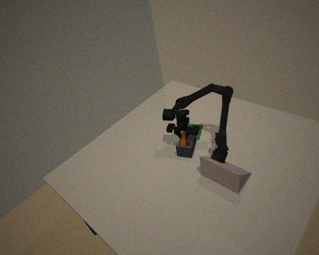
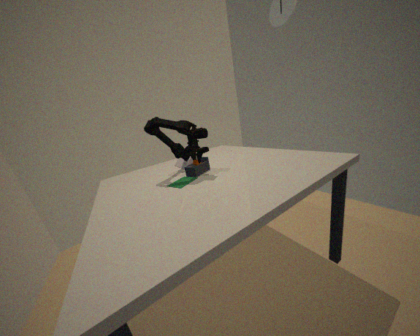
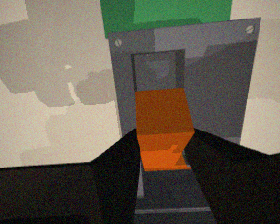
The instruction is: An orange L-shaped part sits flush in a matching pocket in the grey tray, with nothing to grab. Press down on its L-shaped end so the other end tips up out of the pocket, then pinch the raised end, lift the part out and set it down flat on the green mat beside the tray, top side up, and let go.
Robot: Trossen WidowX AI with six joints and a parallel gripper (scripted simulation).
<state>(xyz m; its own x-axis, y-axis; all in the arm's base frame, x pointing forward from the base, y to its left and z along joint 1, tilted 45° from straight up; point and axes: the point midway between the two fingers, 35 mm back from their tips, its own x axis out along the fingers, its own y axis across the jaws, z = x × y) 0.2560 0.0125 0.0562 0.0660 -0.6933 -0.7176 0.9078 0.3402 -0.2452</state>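
Note:
The orange part (image 1: 183, 140) (image 2: 196, 162) (image 3: 164, 111) is tilted in the grey tray (image 1: 184, 152) (image 2: 202, 169) (image 3: 220, 93). Its raised end stands up on the side toward the mat, and its L-shaped end is low in the pocket, mostly hidden by the fingers in the wrist view. My gripper (image 1: 185, 135) (image 2: 196, 158) (image 3: 160, 132) points down over the tray, shut on the raised end, with one finger against each side. The green mat (image 1: 201, 130) (image 2: 182, 182) (image 3: 171, 12) lies flat beside the tray's far end in the wrist view.
A pale wedge-like block (image 1: 219, 173) stands at the arm's base. The tray walls rise close around the fingers, and the far part of the pocket is uncovered. The arm's shadows fall across the table and mat.

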